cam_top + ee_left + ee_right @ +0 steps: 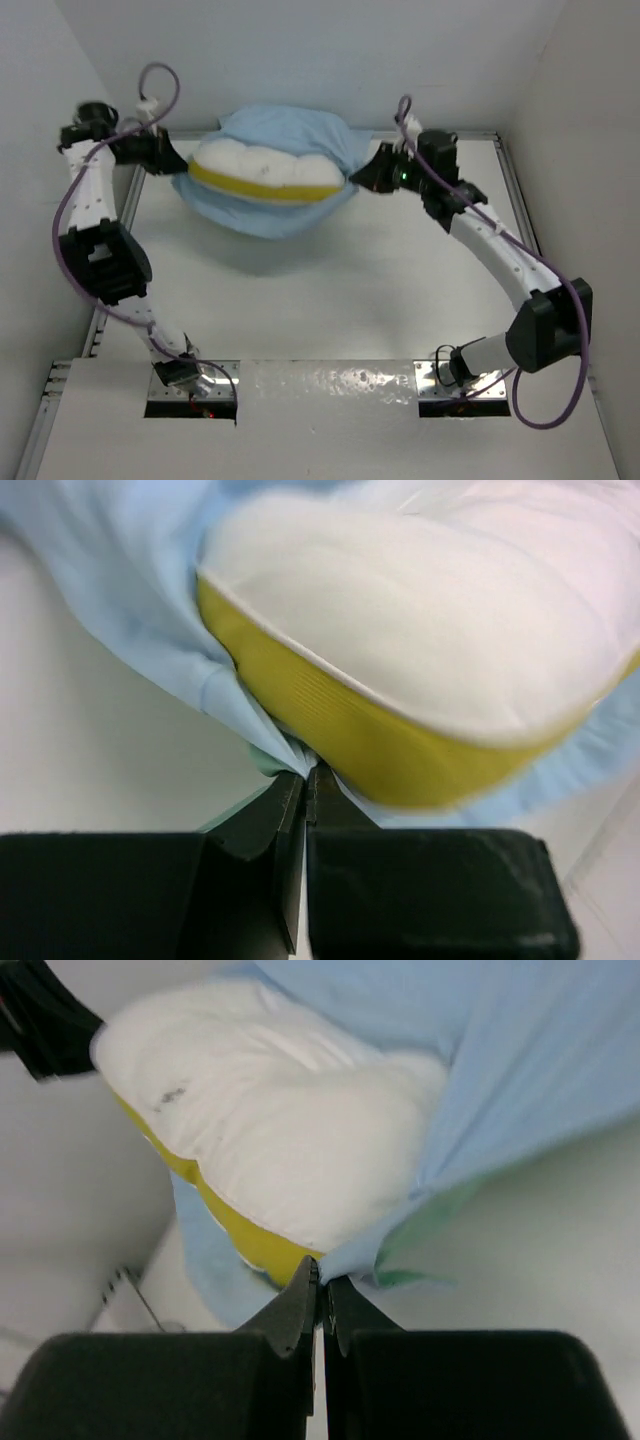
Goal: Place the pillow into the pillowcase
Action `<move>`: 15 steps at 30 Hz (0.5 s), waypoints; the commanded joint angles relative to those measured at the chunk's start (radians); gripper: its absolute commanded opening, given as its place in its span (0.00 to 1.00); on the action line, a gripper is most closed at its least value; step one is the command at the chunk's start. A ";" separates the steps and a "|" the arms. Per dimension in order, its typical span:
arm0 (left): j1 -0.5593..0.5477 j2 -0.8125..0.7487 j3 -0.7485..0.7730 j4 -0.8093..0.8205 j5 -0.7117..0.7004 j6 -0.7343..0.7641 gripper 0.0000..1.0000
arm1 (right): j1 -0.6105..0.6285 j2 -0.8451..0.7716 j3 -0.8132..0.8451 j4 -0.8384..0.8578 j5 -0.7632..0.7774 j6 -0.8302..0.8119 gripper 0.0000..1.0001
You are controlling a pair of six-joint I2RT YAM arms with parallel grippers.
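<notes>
The white pillow (265,165) with its yellow band sits partly inside the light blue pillowcase (285,125), held up above the far part of the table. The pillow's yellow-banded edge sticks out of the case's opening toward me. My left gripper (180,163) is shut on the case's left opening edge; in the left wrist view the left gripper (305,772) pinches blue fabric (130,600) beside the pillow (420,610). My right gripper (358,176) is shut on the right opening edge; in the right wrist view the right gripper (322,1282) pinches fabric (520,1070) by the pillow (280,1130).
The white table (330,290) has raised metal rails along its left (100,320) and right (520,190) sides. White walls enclose the back and sides. Both arm bases sit at the near edge, with purple cables looping off each arm.
</notes>
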 commanded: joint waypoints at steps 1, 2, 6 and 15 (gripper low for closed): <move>0.002 -0.259 0.273 0.219 0.187 -0.314 0.00 | -0.007 -0.060 0.344 0.004 -0.015 -0.055 0.00; 0.002 -0.256 0.335 0.350 0.181 -0.394 0.00 | -0.014 -0.041 0.426 -0.014 -0.013 -0.065 0.00; 0.054 -0.222 0.547 0.889 0.094 -1.031 0.00 | -0.063 0.080 0.913 -0.056 0.059 -0.085 0.00; 0.149 -0.181 0.707 1.399 -0.119 -1.407 0.00 | -0.072 0.098 1.031 0.031 0.273 -0.070 0.00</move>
